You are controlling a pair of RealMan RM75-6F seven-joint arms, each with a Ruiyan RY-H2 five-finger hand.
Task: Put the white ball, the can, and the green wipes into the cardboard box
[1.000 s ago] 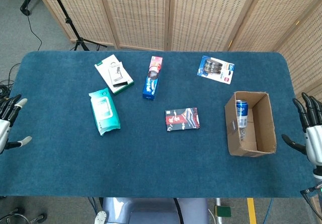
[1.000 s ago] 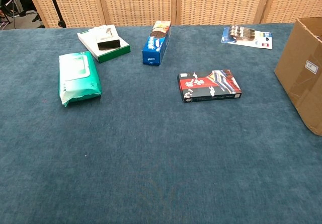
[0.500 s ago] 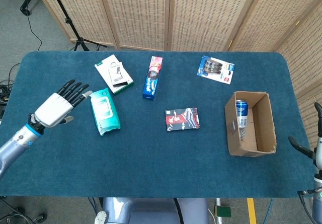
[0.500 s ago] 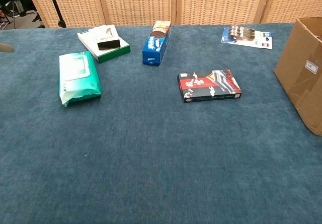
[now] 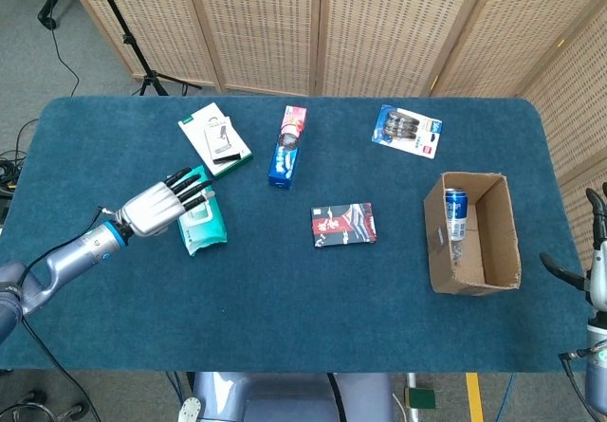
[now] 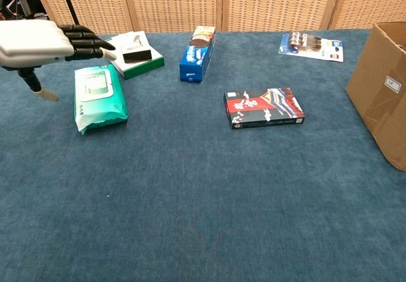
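The green wipes pack (image 5: 203,223) (image 6: 99,97) lies flat on the left part of the blue table. My left hand (image 5: 163,205) (image 6: 44,44) hovers over its far end with fingers stretched out and apart, holding nothing. The cardboard box (image 5: 495,250) (image 6: 381,78) stands open at the right, and the can (image 5: 456,212) lies inside it by the far wall. My right hand (image 5: 593,266) shows only partly at the right edge of the head view, fingers spread. No white ball shows in either view.
A white-and-green box (image 5: 215,138) (image 6: 130,54), a blue carton (image 5: 286,146) (image 6: 197,54), a red-and-black box (image 5: 343,225) (image 6: 264,107) and a blister pack (image 5: 407,130) (image 6: 311,45) lie on the table. Wicker screens stand behind.
My left hand has swung in from the left table edge to over the green wipes pack. The right hand has drawn slightly further off the right edge.
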